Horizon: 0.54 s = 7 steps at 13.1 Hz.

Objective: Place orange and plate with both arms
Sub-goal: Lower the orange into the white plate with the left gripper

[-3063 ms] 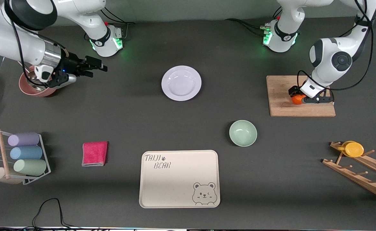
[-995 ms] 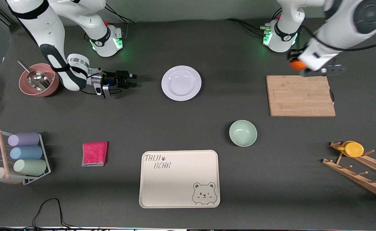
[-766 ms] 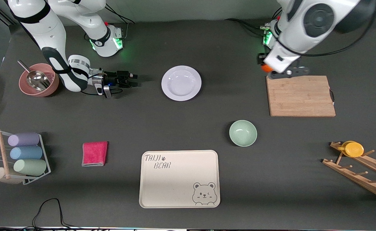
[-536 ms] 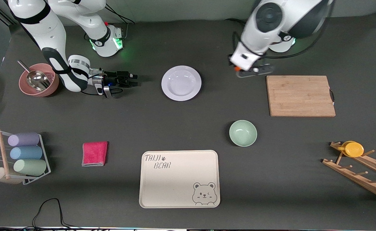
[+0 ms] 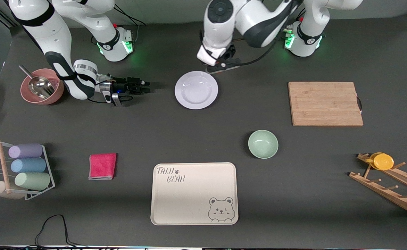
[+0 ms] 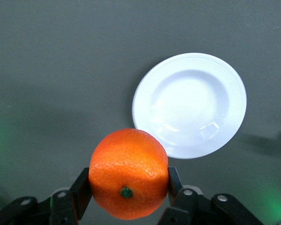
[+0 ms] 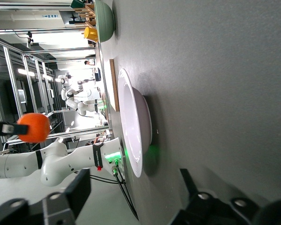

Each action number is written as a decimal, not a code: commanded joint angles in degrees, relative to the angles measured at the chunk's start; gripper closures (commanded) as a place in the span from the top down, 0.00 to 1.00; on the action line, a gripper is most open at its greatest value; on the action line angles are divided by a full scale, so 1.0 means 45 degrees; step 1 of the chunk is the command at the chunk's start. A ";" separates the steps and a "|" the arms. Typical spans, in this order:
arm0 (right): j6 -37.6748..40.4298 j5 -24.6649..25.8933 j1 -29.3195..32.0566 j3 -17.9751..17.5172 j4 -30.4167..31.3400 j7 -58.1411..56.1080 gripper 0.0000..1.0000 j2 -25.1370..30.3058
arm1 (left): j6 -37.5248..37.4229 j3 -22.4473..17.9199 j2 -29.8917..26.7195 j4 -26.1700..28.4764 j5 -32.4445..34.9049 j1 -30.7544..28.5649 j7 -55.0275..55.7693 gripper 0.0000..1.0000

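Observation:
The white plate (image 5: 196, 90) lies on the dark table; it also shows in the left wrist view (image 6: 189, 105) and edge-on in the right wrist view (image 7: 136, 126). My left gripper (image 5: 219, 66) hangs over the table just past the plate's rim on the robots' side. In the left wrist view the left gripper (image 6: 129, 183) is shut on the orange (image 6: 129, 161). The front view hides the orange; the right wrist view shows it (image 7: 33, 127) in the air. My right gripper (image 5: 143, 86) is low by the table, beside the plate toward the right arm's end, open and empty (image 7: 133, 187).
A wooden cutting board (image 5: 325, 103) lies toward the left arm's end. A pale-green bowl (image 5: 263, 144) and a cream bear tray (image 5: 194, 193) lie nearer the camera. A pink cloth (image 5: 102, 166), a cup rack (image 5: 23, 170), a pink bowl with scoop (image 5: 42, 91) and a wooden rack (image 5: 387, 177) stand around.
The left arm has lifted the orange off the cutting board and carried it toward the right arm's end, to beside the plate. The right gripper has lowered, come near the plate and crept slightly closer.

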<state>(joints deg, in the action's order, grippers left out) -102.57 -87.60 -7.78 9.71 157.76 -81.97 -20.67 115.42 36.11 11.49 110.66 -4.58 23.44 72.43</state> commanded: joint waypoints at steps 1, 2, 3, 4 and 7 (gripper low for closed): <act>0.0097 -0.0143 -0.0009 0.0031 -0.0175 0.0031 0.58 -0.0347 | 0.0833 -0.0192 0.2537 -0.1363 0.1850 0.1058 0.2101 0.00; 0.0097 -0.0123 -0.0009 0.0031 -0.0175 0.0012 0.52 -0.0347 | 0.0777 -0.0192 0.3241 -0.1947 0.2263 0.1079 0.2339 0.00; 0.0097 -0.0123 -0.0009 0.0050 -0.0175 -0.0008 0.48 -0.0347 | 0.0776 -0.0211 0.3770 -0.2379 0.2441 0.1098 0.2419 0.00; 0.0097 -0.0123 -0.0009 0.0031 -0.0195 -0.0008 0.48 -0.0347 | 0.0854 -0.0250 0.4162 -0.2615 0.2713 0.1234 0.2574 0.00; 0.0097 -0.0123 -0.0009 0.0050 -0.0214 -0.0086 0.47 -0.0444 | 0.1399 -0.0329 0.5237 -0.2969 0.4372 0.1704 0.4055 0.00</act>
<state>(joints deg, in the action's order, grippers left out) -102.56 -87.60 -7.78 9.74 157.39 -81.97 -21.25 121.05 35.48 32.01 100.28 11.09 28.35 85.54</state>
